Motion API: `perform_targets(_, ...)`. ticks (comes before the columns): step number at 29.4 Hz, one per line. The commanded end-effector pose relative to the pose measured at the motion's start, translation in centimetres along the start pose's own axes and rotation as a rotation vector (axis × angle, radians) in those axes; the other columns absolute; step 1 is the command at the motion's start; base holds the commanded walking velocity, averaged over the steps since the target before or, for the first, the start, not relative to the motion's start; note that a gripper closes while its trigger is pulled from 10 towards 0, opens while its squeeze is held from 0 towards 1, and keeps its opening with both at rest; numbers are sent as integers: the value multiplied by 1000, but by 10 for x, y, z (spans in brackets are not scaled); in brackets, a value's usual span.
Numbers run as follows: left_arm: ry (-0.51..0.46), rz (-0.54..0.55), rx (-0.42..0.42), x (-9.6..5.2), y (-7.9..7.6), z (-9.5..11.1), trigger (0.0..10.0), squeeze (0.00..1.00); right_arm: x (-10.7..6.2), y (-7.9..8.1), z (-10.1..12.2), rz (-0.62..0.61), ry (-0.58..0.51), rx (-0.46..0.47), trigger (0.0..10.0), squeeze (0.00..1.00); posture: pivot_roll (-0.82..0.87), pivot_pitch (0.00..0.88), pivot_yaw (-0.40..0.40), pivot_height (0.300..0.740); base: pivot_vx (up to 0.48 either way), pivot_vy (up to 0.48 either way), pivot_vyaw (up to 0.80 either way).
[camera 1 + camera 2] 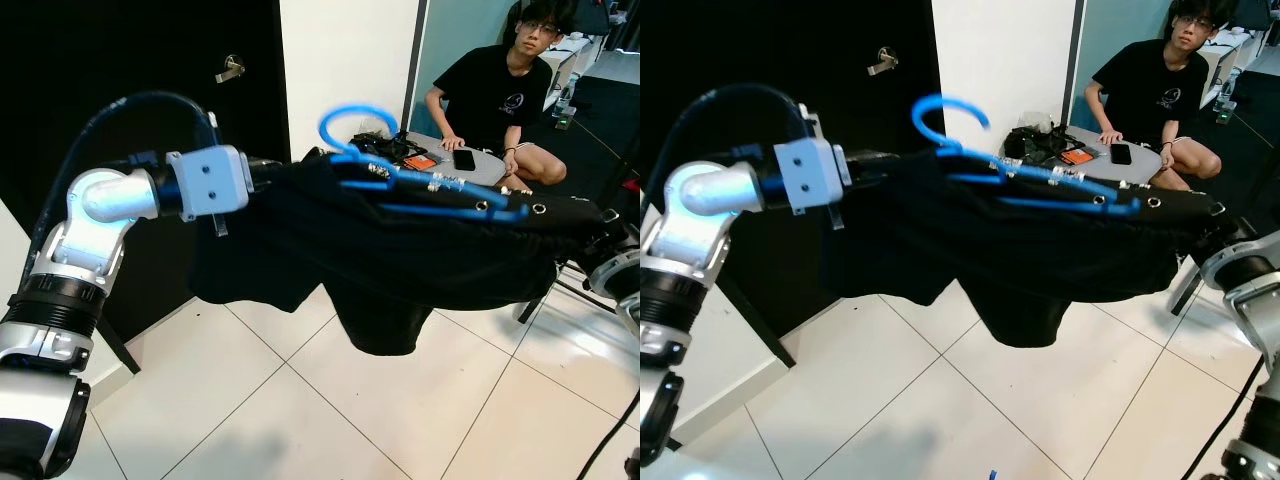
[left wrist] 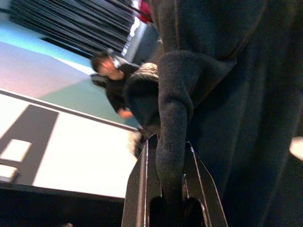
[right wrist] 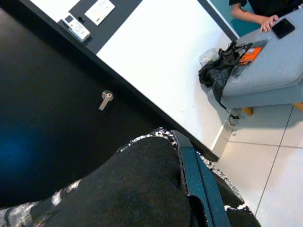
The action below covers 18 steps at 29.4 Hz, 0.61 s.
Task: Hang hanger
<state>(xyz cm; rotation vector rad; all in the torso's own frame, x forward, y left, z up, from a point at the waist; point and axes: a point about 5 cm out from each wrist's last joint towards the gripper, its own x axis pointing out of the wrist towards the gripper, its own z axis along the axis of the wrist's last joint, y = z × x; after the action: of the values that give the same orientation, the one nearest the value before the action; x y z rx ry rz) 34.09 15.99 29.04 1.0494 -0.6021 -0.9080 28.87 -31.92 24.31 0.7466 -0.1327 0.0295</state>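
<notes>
A black garment (image 1: 400, 260) hangs stretched between my two grippers at chest height, sagging in the middle. A blue hanger (image 1: 450, 195) lies along its top edge, with the hook (image 1: 350, 125) standing up near the left end. My left gripper (image 2: 170, 189) is shut on a fold of the cloth, and its fingers (image 2: 139, 184) pinch the fold from both sides. My right gripper (image 1: 1215, 235) holds the garment's other end at the far right, mostly wrapped in cloth (image 3: 142, 189).
A black door with a silver handle (image 1: 232, 68) stands behind the left arm. A person (image 1: 500, 90) sits beyond the garment at a low grey table (image 3: 270, 66) with a phone (image 1: 464, 159) and a bag on it. White tiled floor (image 1: 300, 400) lies below.
</notes>
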Motion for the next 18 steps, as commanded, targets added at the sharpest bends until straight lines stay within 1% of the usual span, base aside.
perform_targets(1,70,-9,5,-12,-2,-11,10000,0,-4,-4,16,-38,-69,1,0,0,-20,0,35,740,0,0,0)
perform_targets(2,77,-27,16,-10,-7,-13,10000,0,-3,-2,17,-38,-67,-10,0,0,-19,0,35,740,0,0,0)
perform_targets(5,77,-27,16,-10,-7,-13,10000,0,-3,-2,17,-38,-67,-10,0,0,-19,0,35,740,0,0,0)
perform_targets(6,92,-37,29,-9,-10,-15,10000,0,-1,2,15,-30,-59,-14,0,0,-19,0,34,740,0,0,0)
perform_targets(7,92,-37,29,-9,-10,-15,10000,0,-1,2,15,-30,-59,-14,0,0,-19,0,34,740,0,0,0)
perform_targets(8,108,-41,40,-8,-12,-18,10000,0,0,6,14,-20,-53,-20,0,0,-21,0,36,740,0,0,0)
perform_targets(10,108,-41,40,-8,-12,-18,10000,0,0,6,14,-20,-53,-20,0,0,-21,0,36,740,0,0,0)
perform_targets(12,129,15,28,-2,-11,-21,10000,0,6,26,3,45,2,-54,0,0,-28,0,39,740,0,0,0)
perform_targets(13,129,15,28,-2,-11,-21,10000,0,6,26,3,45,2,-54,0,0,-28,0,39,740,0,0,0)
perform_targets(14,124,49,9,2,-10,-20,10000,0,10,36,-6,79,38,-73,0,0,-29,0,40,740,0,0,0)
perform_targets(15,124,49,9,2,-10,-20,10000,0,10,36,-6,79,38,-73,0,0,-29,0,40,740,0,0,0)
perform_targets(16,119,74,-3,7,-10,-19,10000,0,14,45,-13,104,67,-84,0,0,-30,0,40,740,0,0,0)
perform_targets(18,119,86,-17,17,-17,-19,10000,0,28,66,-30,149,133,-102,0,0,-29,0,36,740,0,0,0)
